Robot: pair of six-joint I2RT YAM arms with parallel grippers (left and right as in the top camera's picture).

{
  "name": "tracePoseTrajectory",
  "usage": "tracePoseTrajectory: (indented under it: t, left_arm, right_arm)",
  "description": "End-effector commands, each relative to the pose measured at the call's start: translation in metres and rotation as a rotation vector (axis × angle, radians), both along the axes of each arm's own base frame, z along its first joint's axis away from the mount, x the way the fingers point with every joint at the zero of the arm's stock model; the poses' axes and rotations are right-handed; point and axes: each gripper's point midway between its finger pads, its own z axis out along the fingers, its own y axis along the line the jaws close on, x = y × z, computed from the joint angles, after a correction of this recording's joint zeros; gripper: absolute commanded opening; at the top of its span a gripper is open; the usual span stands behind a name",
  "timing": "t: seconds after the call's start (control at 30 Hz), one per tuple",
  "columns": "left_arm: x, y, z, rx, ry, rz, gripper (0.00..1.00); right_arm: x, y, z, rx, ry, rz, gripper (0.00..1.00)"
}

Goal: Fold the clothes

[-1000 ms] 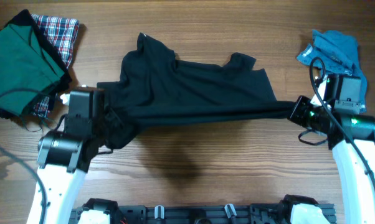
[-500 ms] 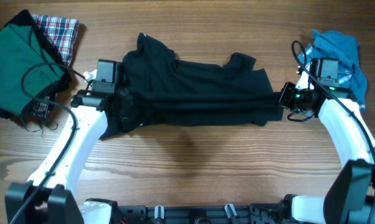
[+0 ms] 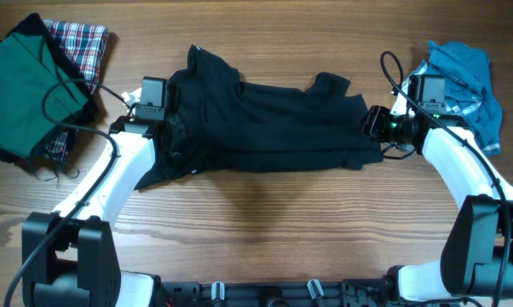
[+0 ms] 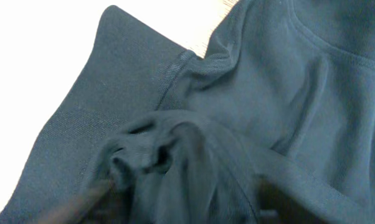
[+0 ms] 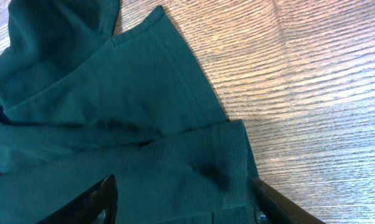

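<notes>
The black shirt (image 3: pixel 265 124) lies across the middle of the table, folded over on itself into a wide band. At its left end my left gripper (image 3: pixel 175 141) rests on it, and in the left wrist view its blurred fingers (image 4: pixel 88 200) stand wide apart with bunched black cloth (image 4: pixel 169 155) between them. My right gripper (image 3: pixel 370 124) is at the shirt's right end, open, its fingers (image 5: pixel 95 198) spread over the flat hem (image 5: pixel 225 162) and gripping nothing. The smaller blue garment (image 3: pixel 463 75) lies crumpled at the far right, behind the right arm.
A green garment (image 3: pixel 22 85) and a plaid cloth (image 3: pixel 84 41) lie piled at the far left. Cables loop from both wrists. Bare wooden table (image 3: pixel 265 222) runs along the near side, with the arm bases at its front edge.
Both arms carried the shirt's near edge away from the front and laid it over the far part. Both grippers then went from shut to open, letting the cloth go.
</notes>
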Motion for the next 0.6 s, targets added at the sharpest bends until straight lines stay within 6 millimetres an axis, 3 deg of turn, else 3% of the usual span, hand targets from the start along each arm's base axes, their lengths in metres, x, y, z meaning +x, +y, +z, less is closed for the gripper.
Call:
tracePoseTrajectory:
  t: [0.0,0.17,0.27,0.4,0.57]
  left_arm:
    - [0.000,0.010,-0.002,0.052,0.002,0.025,0.94]
    - [-0.001,0.011,0.000,0.076,0.006,-0.020,0.95]
    - [-0.018,0.009,0.009,0.056,0.050,-0.033,0.93]
    - [-0.053,0.004,0.021,0.009,0.127,-0.055,0.80]
    - [-0.079,0.005,0.021,-0.005,0.208,-0.024,0.49]
  right_arm:
    - [0.004,0.001,0.000,0.001,-0.003,0.005,0.66]
    - [0.004,0.003,0.001,0.012,-0.003,0.010,0.66]
    - [0.004,0.008,0.002,0.030,-0.008,0.042,0.66]
    - [0.004,0.008,0.002,0.027,-0.010,0.045,0.66]
    - [0.007,0.008,0.003,0.026,-0.025,0.045,0.66]
